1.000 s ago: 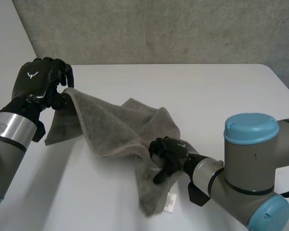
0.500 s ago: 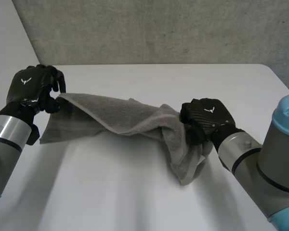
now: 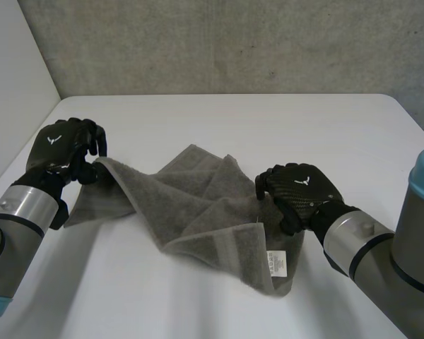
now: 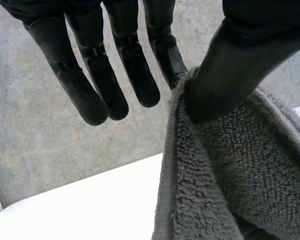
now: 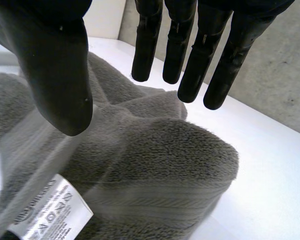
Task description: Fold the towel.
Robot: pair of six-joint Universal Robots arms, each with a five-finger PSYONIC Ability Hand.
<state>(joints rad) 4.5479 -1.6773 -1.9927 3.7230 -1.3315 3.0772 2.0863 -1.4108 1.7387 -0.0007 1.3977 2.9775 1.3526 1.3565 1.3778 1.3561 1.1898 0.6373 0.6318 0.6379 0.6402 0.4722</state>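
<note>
On the left side of the head view, my left hand (image 3: 60, 148) is up a bit over the white desk (image 3: 283, 127). It pinches one corner of the grey towel (image 3: 191, 205). The camera on my left wrist lets me see how. My thumb (image 4: 235, 60) squeezes the towel's edge against the finger next to it. My other fingers (image 4: 72, 80) stick out straight with nothing in them. That corner is held up off the desk, and a flap of the towel hangs down from it to the desk.

The towel is in the middle of the head view, between my two hands. It is not flat. It is bunched up on the desk with big wrinkles and folds. One thick striped edge runs along its lower side. A small white label (image 3: 277, 263) with tiny black marks sticks out at the towel's lower right part.

On the right side, my right hand (image 3: 300, 187) sits over the right end of the towel, just above the label in the picture. The camera on my right wrist shows its fingers (image 5: 200, 55) straight and spread a little. Its thumb (image 5: 55, 65) is well apart from them. The towel lies in a soft heap under my palm, and the label is near my thumb. I cannot tell if my thumb touches the towel. This hand is not squeezing anything.
</note>
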